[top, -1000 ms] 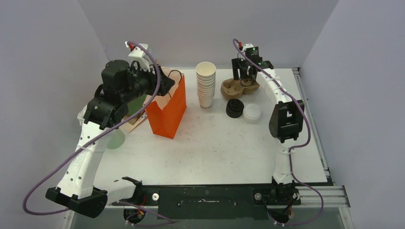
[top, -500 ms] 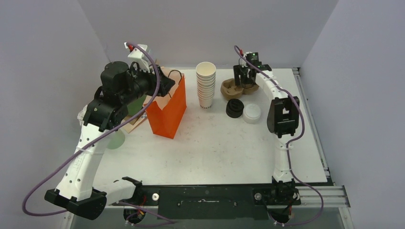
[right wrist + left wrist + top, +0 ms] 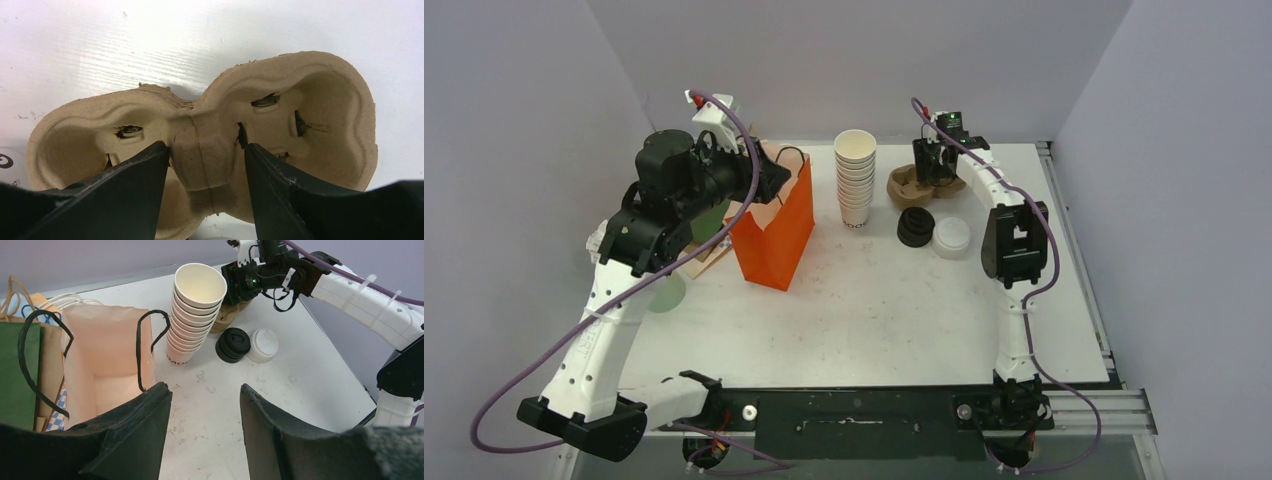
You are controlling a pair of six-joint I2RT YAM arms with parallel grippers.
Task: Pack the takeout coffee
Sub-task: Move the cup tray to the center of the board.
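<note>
No takeout coffee shows plainly in any view. A pale green shape (image 3: 667, 290), half hidden by the left arm near the surface's left edge, may be one; I cannot tell. The right hand (image 3: 205, 150) straddles the middle ridge of the pulp carrier (image 3: 320, 100) at the far edge, fingers close against it; whether it pinches yet I cannot tell. The left hand (image 3: 204, 390) is spread and empty beside the orange bag (image 3: 100, 355). Capped paper cups likely crush and slosh: hold the sides below the lid, gently, upright.
</note>
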